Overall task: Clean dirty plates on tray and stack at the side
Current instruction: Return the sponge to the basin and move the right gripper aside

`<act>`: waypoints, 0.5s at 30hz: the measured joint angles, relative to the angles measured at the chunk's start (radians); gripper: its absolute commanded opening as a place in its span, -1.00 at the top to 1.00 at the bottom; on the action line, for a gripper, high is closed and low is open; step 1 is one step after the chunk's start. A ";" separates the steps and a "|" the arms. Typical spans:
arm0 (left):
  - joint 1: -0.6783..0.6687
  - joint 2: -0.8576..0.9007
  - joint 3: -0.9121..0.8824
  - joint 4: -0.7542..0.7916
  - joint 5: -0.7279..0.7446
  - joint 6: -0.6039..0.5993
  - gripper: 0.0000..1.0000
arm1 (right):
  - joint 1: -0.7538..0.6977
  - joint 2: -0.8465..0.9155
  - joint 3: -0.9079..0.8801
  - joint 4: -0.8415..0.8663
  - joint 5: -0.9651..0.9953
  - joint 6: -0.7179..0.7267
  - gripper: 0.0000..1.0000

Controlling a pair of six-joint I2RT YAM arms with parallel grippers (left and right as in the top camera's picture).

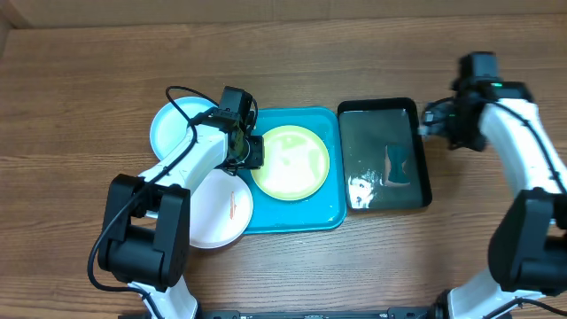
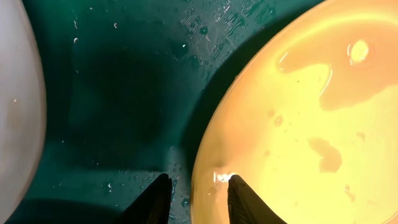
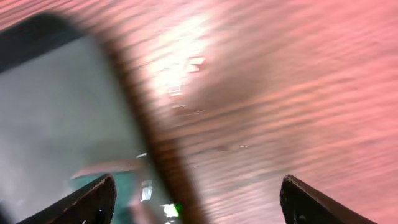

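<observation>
The turquoise tray (image 1: pixel 330 211) lies mid-table with the yellow-green-rimmed plate (image 1: pixel 290 162) on it, wet and streaked. My left gripper (image 1: pixel 252 151) is at that plate's left rim. In the left wrist view its jaws (image 2: pixel 198 180) stand slightly open astride the rim, one finger over the plate (image 2: pixel 298 124), the other over the wet tray floor (image 2: pixel 124 93). A light blue plate (image 1: pixel 173 128) lies on the table left of the tray. A white plate (image 1: pixel 221 208) with an orange smear overlaps the tray's lower left edge. My right gripper (image 1: pixel 431 120) is wide open and empty.
A black glossy tray (image 1: pixel 423 146) holding water and a teal sponge (image 1: pixel 398 166) sits right of the turquoise tray. My right gripper (image 3: pixel 198 186) hovers over its right rim (image 3: pixel 155 143) and the bare wood beside it; that view is motion-blurred. The left arm's cable loops above the blue plate.
</observation>
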 measured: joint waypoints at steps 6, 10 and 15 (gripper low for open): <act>0.000 0.029 0.000 0.000 0.000 0.002 0.61 | -0.145 0.000 0.000 -0.031 -0.023 0.012 -1.00; 0.000 0.030 0.000 0.000 0.000 0.002 0.62 | -0.174 0.000 0.000 -0.030 -0.033 0.013 -1.00; 0.000 0.030 0.000 0.001 0.005 0.002 0.92 | -0.175 0.000 0.000 -0.031 -0.039 0.013 -1.00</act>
